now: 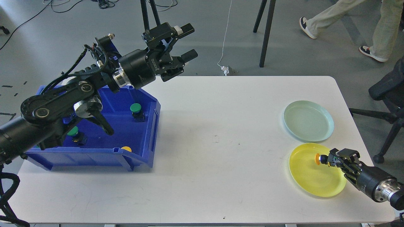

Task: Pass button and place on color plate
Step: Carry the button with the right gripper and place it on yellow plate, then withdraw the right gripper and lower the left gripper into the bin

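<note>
My right gripper [329, 159] is shut on a yellow-capped button [319, 158] and holds it over the right half of the yellow plate [311, 176] at the table's front right. My left gripper [187, 42] is open and empty, raised above the table's back edge, right of the blue bin [132, 157]. In the bin lie a green button [136, 108], a second green button [73, 131] and a yellow button [126, 148] by the front wall.
A pale green plate [307, 121] lies behind the yellow plate. A person's legs [347, 19] cross the floor at the back right. Tripod legs [266, 31] stand behind the table. A black chair [389, 91] is at the right.
</note>
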Robot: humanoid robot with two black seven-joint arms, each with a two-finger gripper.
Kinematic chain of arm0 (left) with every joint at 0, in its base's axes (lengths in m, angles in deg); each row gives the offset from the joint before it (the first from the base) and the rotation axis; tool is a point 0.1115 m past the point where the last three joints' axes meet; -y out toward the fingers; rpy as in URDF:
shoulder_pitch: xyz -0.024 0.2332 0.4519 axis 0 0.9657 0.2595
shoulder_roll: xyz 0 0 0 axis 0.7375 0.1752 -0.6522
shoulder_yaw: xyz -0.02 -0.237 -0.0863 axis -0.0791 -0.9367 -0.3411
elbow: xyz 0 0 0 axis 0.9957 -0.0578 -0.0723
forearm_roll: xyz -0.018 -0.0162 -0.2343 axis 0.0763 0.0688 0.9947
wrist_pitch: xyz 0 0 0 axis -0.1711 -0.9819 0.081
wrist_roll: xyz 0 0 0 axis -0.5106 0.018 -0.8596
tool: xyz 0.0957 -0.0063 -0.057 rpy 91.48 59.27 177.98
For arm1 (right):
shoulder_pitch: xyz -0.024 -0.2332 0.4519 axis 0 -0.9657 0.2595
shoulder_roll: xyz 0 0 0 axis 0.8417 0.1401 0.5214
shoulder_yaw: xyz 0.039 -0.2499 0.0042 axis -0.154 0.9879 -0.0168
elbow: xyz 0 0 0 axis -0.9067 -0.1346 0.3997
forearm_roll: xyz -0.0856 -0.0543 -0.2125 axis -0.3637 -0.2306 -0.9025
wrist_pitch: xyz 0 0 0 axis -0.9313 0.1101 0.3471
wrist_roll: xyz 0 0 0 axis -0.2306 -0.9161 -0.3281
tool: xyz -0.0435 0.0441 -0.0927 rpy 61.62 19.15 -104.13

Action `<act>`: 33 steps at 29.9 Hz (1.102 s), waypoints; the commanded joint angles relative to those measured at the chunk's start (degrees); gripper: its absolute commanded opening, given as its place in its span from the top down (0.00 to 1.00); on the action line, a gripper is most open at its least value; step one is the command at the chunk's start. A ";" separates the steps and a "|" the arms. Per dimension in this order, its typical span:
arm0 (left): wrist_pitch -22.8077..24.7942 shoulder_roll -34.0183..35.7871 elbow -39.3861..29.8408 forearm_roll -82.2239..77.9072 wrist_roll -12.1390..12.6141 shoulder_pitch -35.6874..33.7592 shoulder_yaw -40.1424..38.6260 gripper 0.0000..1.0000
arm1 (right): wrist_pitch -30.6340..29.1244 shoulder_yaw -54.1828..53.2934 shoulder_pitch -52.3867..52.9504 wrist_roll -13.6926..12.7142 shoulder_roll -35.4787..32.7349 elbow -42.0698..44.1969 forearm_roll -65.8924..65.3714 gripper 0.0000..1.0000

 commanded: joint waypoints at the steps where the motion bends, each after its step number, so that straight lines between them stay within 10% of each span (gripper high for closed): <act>1: 0.00 0.54 -0.18 -0.35 0.00 0.00 0.01 0.15 | 0.00 -0.40 0.19 -0.01 0.31 -0.22 0.21 0.01; 10: 0.00 16.51 -2.20 -5.34 0.00 -1.14 0.62 0.11 | -2.45 -6.80 0.27 0.34 -1.97 -7.50 0.38 0.00; 18: 0.00 30.86 -1.50 -41.36 0.00 -0.18 1.50 0.10 | -17.55 -28.59 0.19 0.26 1.26 -10.07 13.28 0.00; 33: 0.00 28.77 9.13 -67.85 0.00 0.88 17.41 0.10 | -25.40 -40.74 -0.87 -0.27 6.11 -8.75 22.45 0.00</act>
